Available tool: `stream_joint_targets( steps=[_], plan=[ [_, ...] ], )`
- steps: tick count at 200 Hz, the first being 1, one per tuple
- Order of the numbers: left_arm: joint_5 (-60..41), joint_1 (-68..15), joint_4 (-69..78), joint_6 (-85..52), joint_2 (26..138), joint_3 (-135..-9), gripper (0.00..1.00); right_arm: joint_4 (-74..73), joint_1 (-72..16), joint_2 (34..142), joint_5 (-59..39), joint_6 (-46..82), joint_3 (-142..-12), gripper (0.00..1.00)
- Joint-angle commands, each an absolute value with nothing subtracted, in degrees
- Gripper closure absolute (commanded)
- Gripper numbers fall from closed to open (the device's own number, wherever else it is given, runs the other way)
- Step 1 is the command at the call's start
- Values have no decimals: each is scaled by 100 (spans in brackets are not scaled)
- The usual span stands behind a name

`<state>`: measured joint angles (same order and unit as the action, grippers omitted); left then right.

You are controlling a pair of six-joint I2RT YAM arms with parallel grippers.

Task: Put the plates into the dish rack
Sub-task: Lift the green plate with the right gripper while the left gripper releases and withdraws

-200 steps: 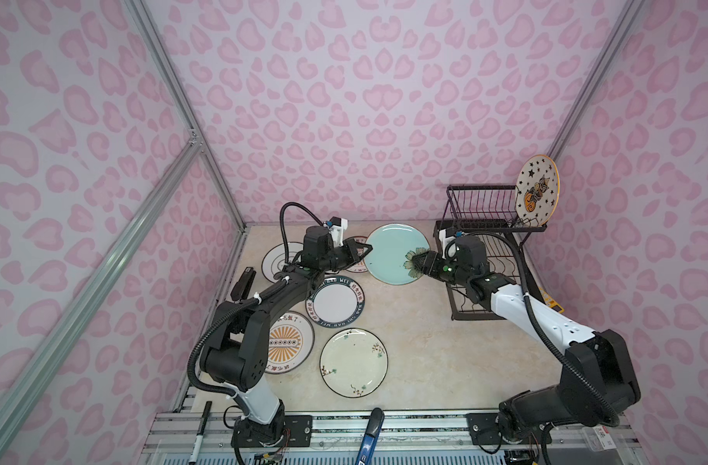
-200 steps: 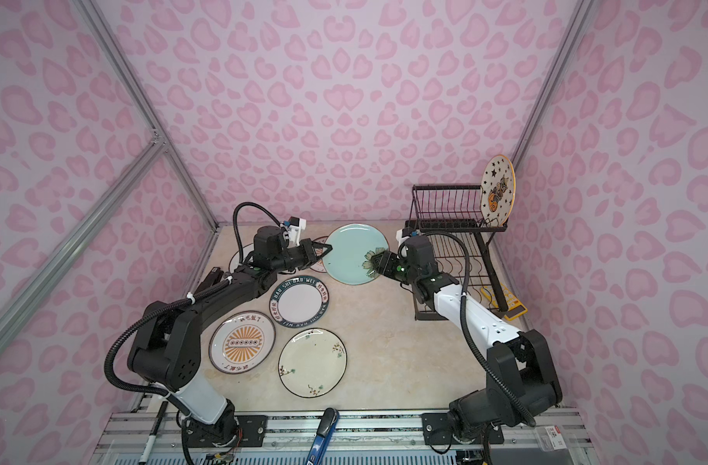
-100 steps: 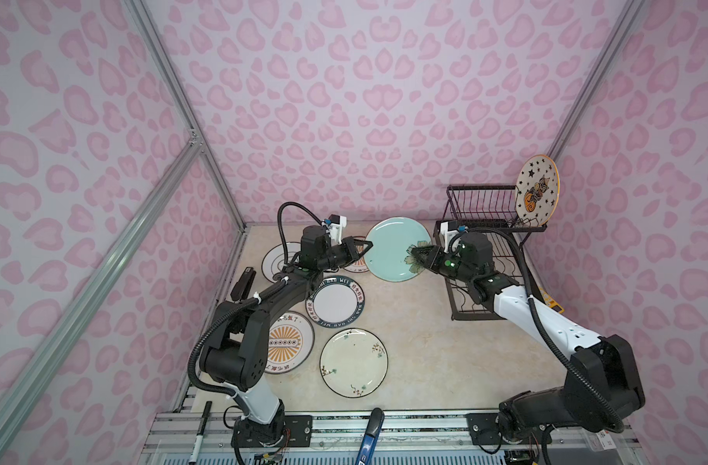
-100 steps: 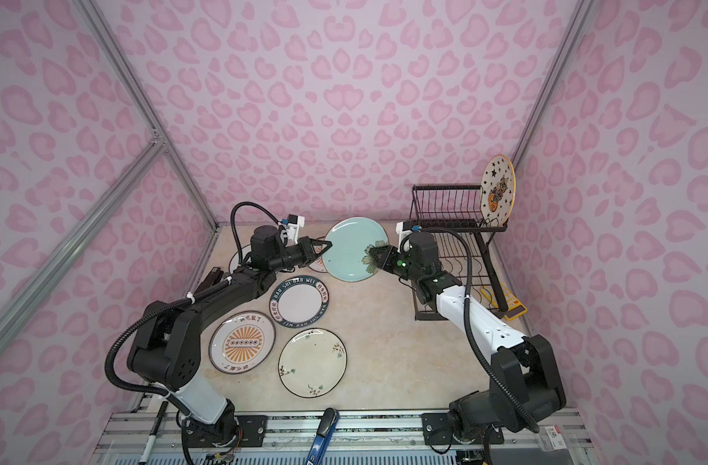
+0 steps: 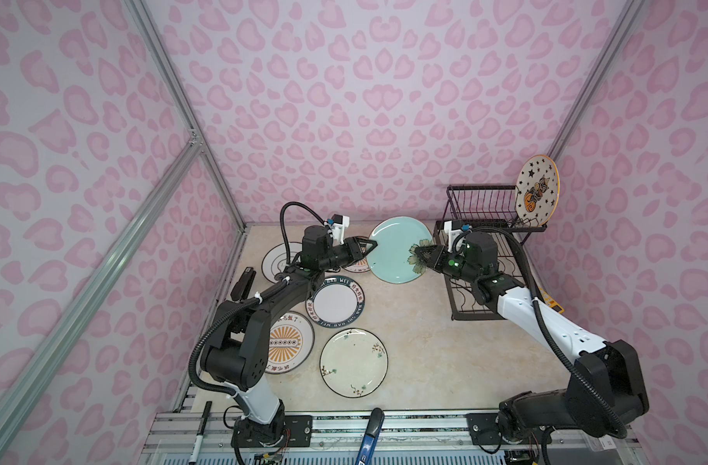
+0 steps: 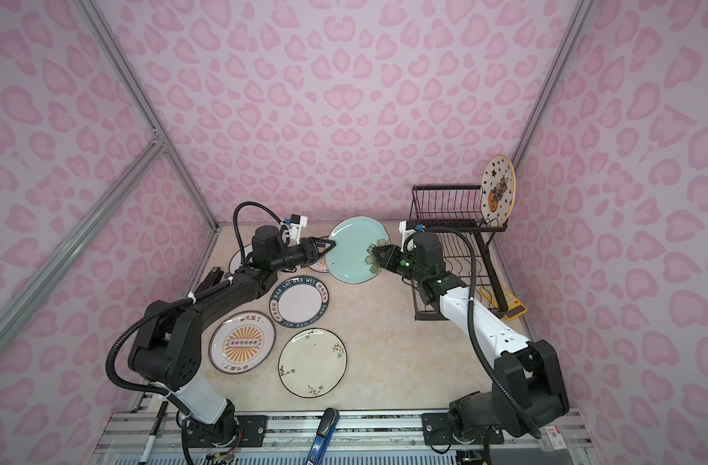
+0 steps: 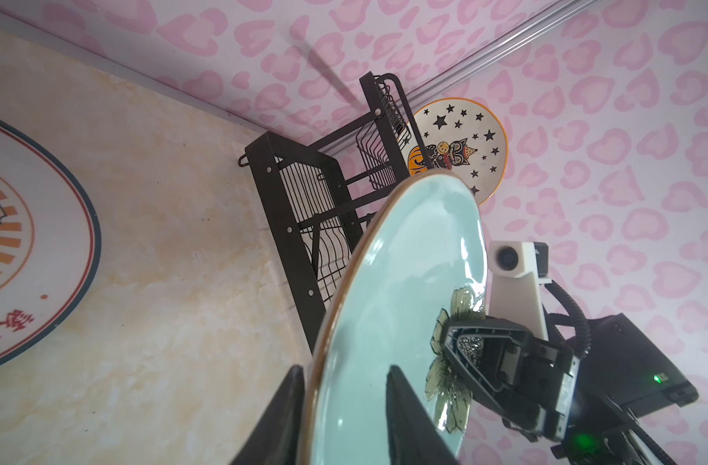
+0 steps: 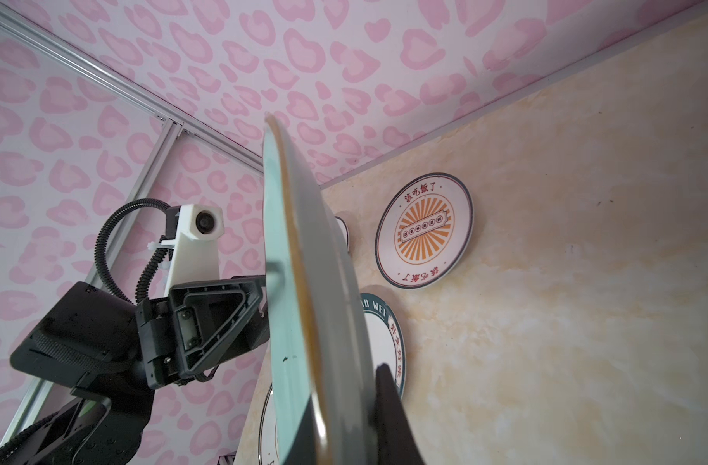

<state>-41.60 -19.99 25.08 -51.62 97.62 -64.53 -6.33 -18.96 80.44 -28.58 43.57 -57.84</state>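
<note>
Rack (image 5: 481,201) holds starry plate (image 5: 537,189) upright up top; right gripper (image 5: 423,257) pinches blue plate (image 5: 392,249) edge, left gripper (image 5: 368,245) spread around opposite rim.

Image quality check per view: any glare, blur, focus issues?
In both top views: even, soft light, no glare, the pale blue plate sharp. Left wrist view: pale reflections streak that plate's glaze; the near fingers of the left gripper are out of focus. Right wrist view: the plate is edge-on close to the lens, its near rim soft, while the orange-sunburst plate is crisp.
</note>
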Motion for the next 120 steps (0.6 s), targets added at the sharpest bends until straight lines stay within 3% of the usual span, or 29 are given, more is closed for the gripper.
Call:
stream_joint_targets(
  steps=[1, 26, 120],
  plan=[
    [-4366, -2007, 2878, -5186, 9786, -6528, 52, -610, -1803, 8017, -2721, 4074, -5804, 100],
    [-4302, -2004, 2579, -5024, 9735, -6543, 41, -432, -1732, 7981, -2642, 3855, -5950, 100],
    [-3604, -2004, 906, -3826, 9123, -6671, 41, 15, -1627, 7888, -2295, 3101, -6796, 100]
  ],
)
